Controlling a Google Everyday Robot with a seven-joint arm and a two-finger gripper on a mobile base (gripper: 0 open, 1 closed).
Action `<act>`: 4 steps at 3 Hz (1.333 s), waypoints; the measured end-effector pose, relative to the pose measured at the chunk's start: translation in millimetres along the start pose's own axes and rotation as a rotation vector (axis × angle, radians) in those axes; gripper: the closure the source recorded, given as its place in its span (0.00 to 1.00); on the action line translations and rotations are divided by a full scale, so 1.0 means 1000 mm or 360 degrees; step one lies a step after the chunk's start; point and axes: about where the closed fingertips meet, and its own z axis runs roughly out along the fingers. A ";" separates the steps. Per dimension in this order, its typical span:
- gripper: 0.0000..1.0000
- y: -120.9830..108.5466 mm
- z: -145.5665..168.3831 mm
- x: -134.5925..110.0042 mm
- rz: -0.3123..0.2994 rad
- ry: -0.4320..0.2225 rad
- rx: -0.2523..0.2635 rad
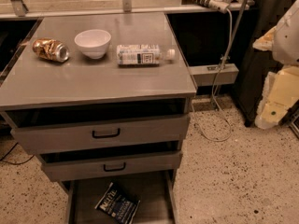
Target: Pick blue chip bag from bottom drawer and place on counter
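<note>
Navy crinkly chip bag (117, 204) lies untouched in the open grey metal bottom drawer (150, 188), so you have the whole pick and grey counter (93, 78) placing left; your pincer is partly in view, open and empty.

Open air above bag (117, 209); gripper (278, 97) right

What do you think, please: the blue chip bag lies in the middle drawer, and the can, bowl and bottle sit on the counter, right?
Not quite: the camera view shows the blue chip bag in the open bottom drawer; the rest holds. The end effector is partly in view.
</note>
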 end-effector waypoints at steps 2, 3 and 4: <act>0.00 0.004 0.005 -0.002 0.0014 0.0010 -0.0001; 0.00 0.031 0.021 -0.019 0.0073 -0.0022 0.0009; 0.00 0.070 0.074 -0.039 0.0130 -0.0035 -0.0060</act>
